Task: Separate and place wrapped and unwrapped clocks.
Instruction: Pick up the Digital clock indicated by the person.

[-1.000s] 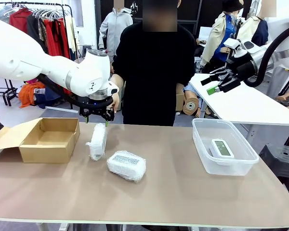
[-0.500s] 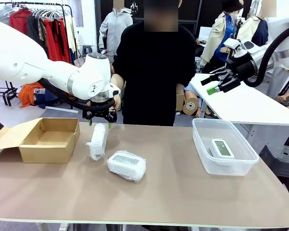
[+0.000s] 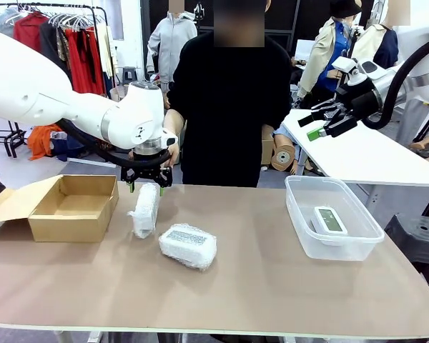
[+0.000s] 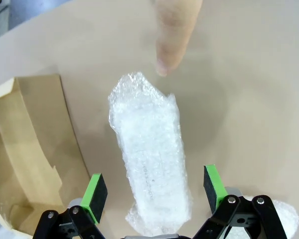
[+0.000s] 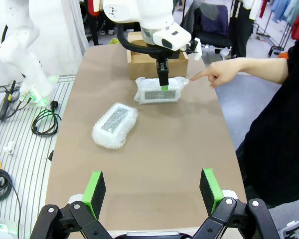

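Lowered vs a sec ago: L pincer (image 3: 146, 186) now sits at the top of the upright wrapped clock (image 3: 144, 211), pads apart astride it, not clamped; person's finger (image 4: 172, 35) points at its far end; 2nd wrapped clock (image 3: 188, 245) lies just beside on worktop (image 3: 257, 286); I see bare clock (image 3: 329, 219) in clear tub (image 3: 297, 207); R pincer (image 3: 311, 126) apart, up high.

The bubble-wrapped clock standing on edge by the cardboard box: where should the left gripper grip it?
Probably across its thickness at mid-length, coming straight down. The wrapped clock stands on edge, long and slim, lined up between the pads of the open left gripper.
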Available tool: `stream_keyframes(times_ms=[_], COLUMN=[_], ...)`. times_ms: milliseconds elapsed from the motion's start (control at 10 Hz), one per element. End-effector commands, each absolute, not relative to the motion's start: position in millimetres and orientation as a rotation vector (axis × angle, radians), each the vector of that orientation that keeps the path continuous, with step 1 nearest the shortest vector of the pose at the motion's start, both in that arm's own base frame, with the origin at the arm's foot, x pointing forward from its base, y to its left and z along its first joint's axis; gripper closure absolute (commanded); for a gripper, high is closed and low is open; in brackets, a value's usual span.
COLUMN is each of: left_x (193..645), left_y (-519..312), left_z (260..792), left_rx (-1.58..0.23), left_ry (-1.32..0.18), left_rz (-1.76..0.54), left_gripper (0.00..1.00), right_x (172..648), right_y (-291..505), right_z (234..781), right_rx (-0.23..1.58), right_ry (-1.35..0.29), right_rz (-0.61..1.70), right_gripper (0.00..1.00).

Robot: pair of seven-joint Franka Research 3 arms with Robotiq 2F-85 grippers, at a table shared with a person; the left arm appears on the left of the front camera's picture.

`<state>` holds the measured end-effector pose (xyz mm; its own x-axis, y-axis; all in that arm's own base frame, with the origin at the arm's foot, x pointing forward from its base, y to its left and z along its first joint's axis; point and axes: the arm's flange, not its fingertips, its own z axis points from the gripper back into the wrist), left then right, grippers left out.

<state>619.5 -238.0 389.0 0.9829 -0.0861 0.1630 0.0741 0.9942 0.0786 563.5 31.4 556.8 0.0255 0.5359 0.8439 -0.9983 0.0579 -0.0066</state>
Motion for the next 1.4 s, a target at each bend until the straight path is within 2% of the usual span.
stream_keyframes(times_ms=[0, 600, 700, 1100, 1200, 1300], left_x=[625, 634, 634, 630, 628, 624], left_y=[-237, -234, -234, -237, -236, -238], left_z=[382, 354, 350, 349, 352, 357], left_rx=[0.067, 0.039, 0.065, 0.108, 0.098, 0.096], left_ry=[-0.128, -0.095, -0.103, -0.083, -0.089, -0.094], left_rz=[-0.04, -0.022, -0.043, -0.02, -0.013, -0.005], left_gripper=[0.0, 0.0, 0.14, 0.9, 1.0, 1.0], right_x=[563, 563, 563, 563, 563, 563], right_y=[31, 31, 31, 31, 31, 31], right_z=[558, 558, 558, 558, 558, 558], right_rx=[0.746, 0.746, 0.746, 0.746, 0.746, 0.746], right_ry=[-0.809, -0.809, -0.809, -0.809, -0.809, -0.809], right_rz=[1.383, 1.383, 1.383, 1.383, 1.383, 1.383], right_gripper=[0.0, 0.0, 0.0, 0.0, 0.0, 0.0])
